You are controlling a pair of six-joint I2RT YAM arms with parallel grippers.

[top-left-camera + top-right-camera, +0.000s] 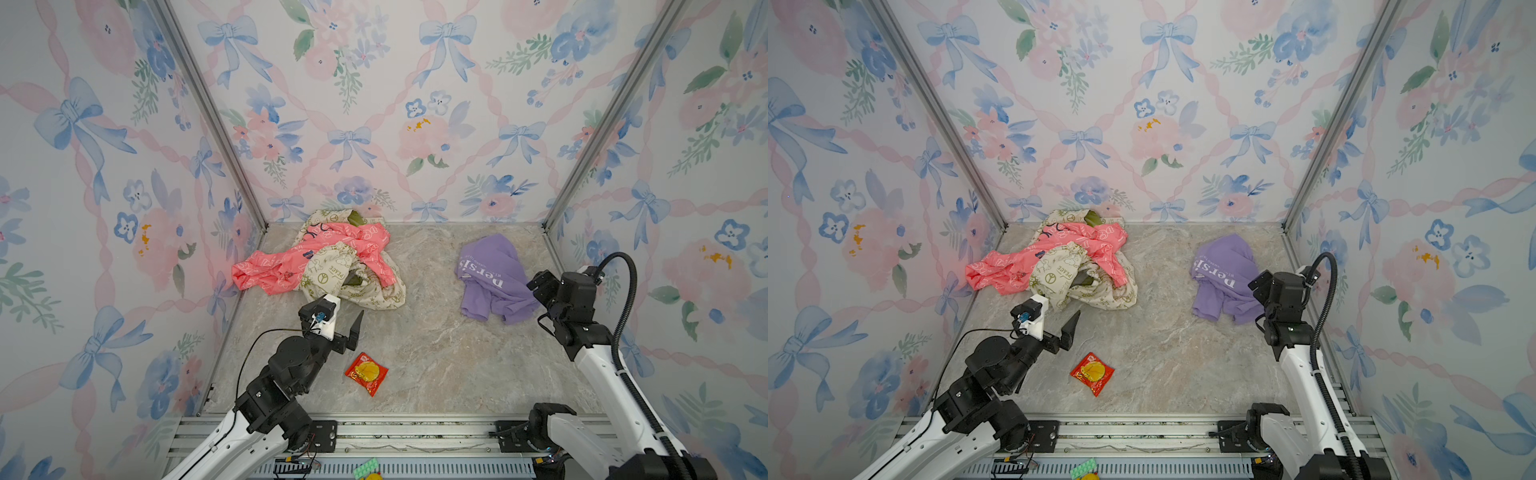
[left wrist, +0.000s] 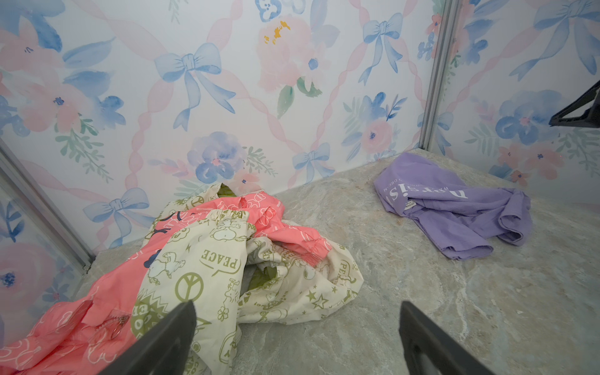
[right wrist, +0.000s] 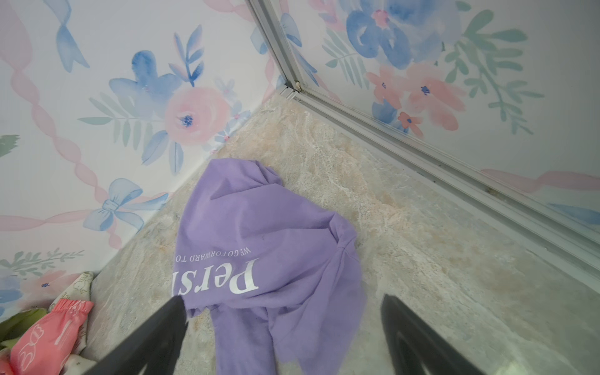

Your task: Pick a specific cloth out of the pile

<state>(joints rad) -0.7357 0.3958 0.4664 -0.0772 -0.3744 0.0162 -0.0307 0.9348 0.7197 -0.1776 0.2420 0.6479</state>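
The cloth [image 1: 492, 278] [image 1: 1223, 278], a lilac T-shirt with white lettering, lies crumpled on the marble floor at the right, apart from the pile. My right gripper [image 1: 538, 286] [image 3: 283, 300] hovers at its near right edge, open. In the right wrist view the shirt [image 3: 269, 259] lies below and between the two spread fingers, and neither finger pinches it. The pile [image 1: 332, 262] [image 1: 1067, 266] [image 2: 211, 259], coral-pink and cream peace-sign garments, sits at the back left. My left gripper [image 1: 340, 320] [image 2: 297, 306] is open and empty just in front of it.
A red and yellow snack packet [image 1: 366, 372] [image 1: 1092, 372] lies on the floor near the front, right of the left arm. Floral walls with metal corner posts [image 1: 582, 158] close in three sides. A metal rail [image 1: 415, 432] runs along the front edge.
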